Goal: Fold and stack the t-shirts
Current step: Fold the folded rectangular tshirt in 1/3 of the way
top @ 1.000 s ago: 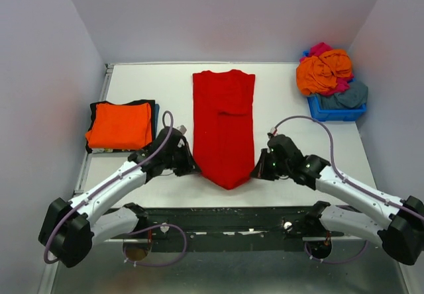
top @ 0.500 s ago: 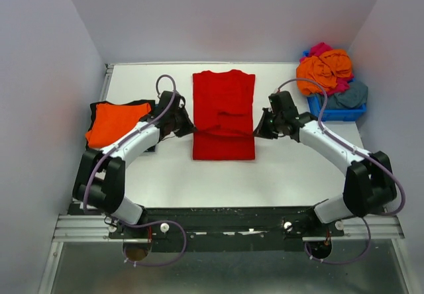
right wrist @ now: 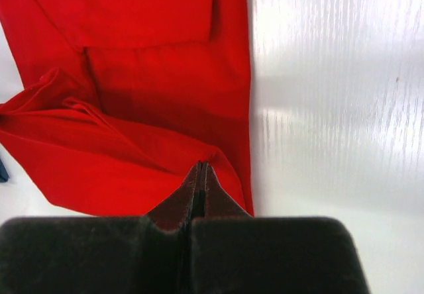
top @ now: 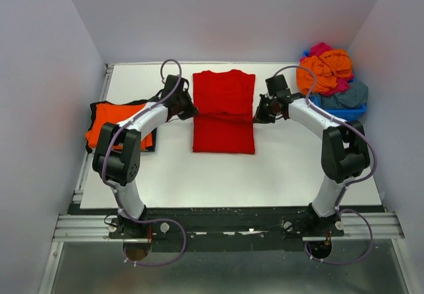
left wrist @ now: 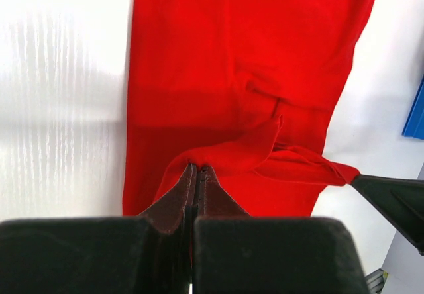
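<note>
Red t-shirt (top: pixel 224 112) lies mid-table (top: pixel 285 168), long axis running near to far, collar at the far end. A second ago its hem hung as a point by the arm bases. Now both arms have carried it far, doubling the shirt over itself and making it shorter. Left gripper (left wrist: pixel 197 171) is clamped on the left hem corner and right gripper (right wrist: pixel 201 171) on the right one, both held raised over the shirt's middle. Blue plastic bin (top: pixel 338 113) at far right holds a crumpled orange t-shirt (top: pixel 324 69), a magenta t-shirt (top: pixel 320 48) and a grey-blue t-shirt (top: pixel 348 95). Folded orange t-shirt (top: pixel 109 127) sits on a black t-shirt (top: pixel 150 146) at left.
</note>
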